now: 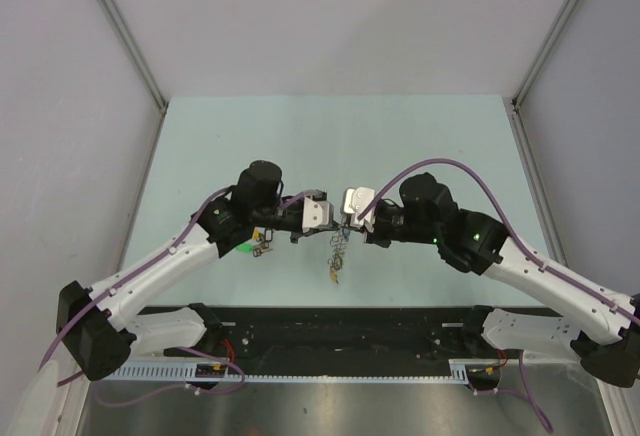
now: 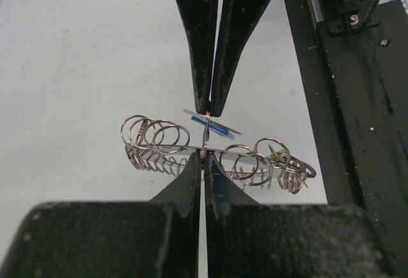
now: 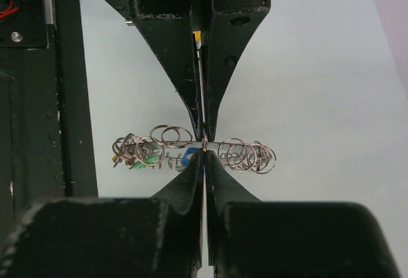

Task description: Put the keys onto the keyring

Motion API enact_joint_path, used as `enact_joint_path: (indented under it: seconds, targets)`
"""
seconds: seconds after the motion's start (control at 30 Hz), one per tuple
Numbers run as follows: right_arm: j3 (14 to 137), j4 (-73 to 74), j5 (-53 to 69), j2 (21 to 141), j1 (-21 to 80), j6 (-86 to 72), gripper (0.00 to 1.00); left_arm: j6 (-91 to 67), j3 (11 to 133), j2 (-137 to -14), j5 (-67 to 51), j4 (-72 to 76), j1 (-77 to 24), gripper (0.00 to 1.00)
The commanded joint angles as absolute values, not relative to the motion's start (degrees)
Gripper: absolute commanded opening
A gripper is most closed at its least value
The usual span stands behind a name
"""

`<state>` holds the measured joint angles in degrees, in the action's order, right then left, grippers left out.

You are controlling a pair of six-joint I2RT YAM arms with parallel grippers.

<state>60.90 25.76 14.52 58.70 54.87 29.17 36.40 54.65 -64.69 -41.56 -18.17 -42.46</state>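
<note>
Tabletop (image 1: 300,136) pale green, walls (image 1: 330,16) grey

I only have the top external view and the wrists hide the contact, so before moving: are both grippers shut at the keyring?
Observer: Yes. In the left wrist view the left gripper and right gripper are shut, facing tip to tip at one spot on the keyring.
Operator: Any tag near that spot?
Observer: A blue tag sits right beside the tips.
Operator: Anything else?
Observer: In the right wrist view, a yellow bit shows between the left gripper's fingers.
</note>
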Motion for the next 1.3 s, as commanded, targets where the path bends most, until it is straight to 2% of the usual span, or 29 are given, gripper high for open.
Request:
enact_joint_path:
  seconds: [0.0, 0.63, 1.27]
  targets:
    - [63.54, 26.19, 17.58, 59.59, 54.41, 28.65, 0.00, 39.20, 54.93, -62.05, -46.93, -15.21, -43.42, 0.00]
    - [64.34, 29.44, 12.66, 60.64, 53.26, 27.95, 0.00, 36.39, 53.17, -59.33, -43.86, -10.99, -43.42, 0.00]
    - [64.42, 29.53, 13.54, 60.21, 52.74, 26.90, 0.00, 33.92, 52.73, -60.03, -43.16, -8.79, -43.33, 0.00]
